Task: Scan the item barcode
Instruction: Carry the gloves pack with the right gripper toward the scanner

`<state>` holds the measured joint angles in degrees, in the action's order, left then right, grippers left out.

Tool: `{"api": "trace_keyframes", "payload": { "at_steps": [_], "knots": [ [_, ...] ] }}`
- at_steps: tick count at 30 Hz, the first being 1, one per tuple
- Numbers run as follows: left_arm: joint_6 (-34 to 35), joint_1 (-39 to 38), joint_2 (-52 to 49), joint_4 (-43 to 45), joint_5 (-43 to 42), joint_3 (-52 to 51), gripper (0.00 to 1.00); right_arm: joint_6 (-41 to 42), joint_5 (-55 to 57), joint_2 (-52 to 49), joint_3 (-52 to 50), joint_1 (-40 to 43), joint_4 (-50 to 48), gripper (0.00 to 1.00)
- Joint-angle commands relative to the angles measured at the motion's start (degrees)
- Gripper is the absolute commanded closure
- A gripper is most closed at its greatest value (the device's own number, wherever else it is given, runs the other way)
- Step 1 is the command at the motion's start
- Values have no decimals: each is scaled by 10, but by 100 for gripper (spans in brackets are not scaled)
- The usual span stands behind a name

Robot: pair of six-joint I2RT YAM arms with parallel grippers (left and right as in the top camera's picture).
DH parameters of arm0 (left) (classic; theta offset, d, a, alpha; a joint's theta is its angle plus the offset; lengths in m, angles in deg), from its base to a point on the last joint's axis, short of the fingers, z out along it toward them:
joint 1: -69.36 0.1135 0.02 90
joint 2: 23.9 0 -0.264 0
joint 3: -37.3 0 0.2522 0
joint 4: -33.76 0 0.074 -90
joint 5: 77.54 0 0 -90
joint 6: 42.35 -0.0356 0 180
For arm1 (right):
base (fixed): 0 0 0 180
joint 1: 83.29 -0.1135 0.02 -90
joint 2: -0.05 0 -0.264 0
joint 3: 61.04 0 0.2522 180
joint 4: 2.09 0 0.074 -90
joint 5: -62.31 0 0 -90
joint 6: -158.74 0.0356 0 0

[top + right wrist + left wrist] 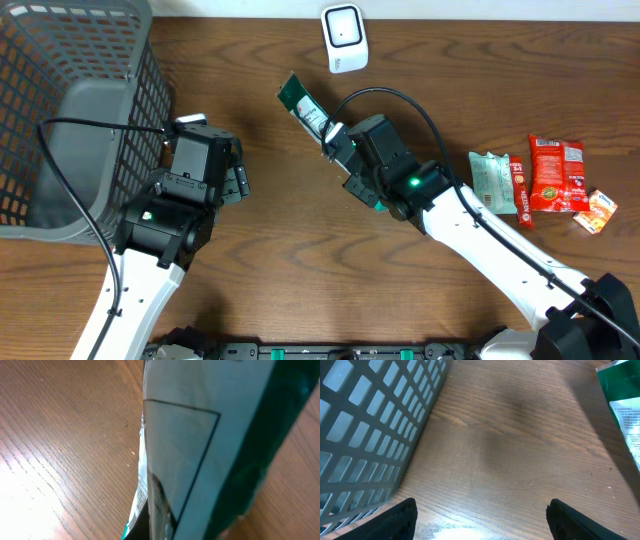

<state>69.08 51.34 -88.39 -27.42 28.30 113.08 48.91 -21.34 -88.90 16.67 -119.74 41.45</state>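
- I can read no word or number anywhere.
- Green packet (622, 410), ahead and right of my left jaws: its white panel carries small print, too fine to read.
- Same packet, in my right jaws: a thin black outlined box, no letters legible.
- Red packets (556, 175), well apart from both jaws: printing too small to read.

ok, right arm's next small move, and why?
Probably carry the green packet up toward the white scanner: the right end effector is shut on the packet, which hangs apart from the scanner, not yet in front of it.

One grey basket (60, 120), one white scanner (344, 38), one green packet (300, 104), and four smaller packets (555, 175) in a group.
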Motion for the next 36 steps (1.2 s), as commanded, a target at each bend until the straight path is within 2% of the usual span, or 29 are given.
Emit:
{"api": "trace_keyframes", "payload": {
  "at_steps": [1, 5, 24, 36],
  "knots": [
    [3, 2, 1, -1, 14, 11, 16, 31, 7, 12, 1, -4, -2, 99],
    [3, 2, 1, -1, 14, 11, 16, 31, 7, 12, 5, -4, -12, 99],
    [3, 2, 1, -1, 14, 11, 16, -8, 33, 12, 127, -3, 74, 99],
    [3, 2, 1, -1, 14, 11, 16, -107, 65, 12, 129, -4, 71, 99]
  ]
}}
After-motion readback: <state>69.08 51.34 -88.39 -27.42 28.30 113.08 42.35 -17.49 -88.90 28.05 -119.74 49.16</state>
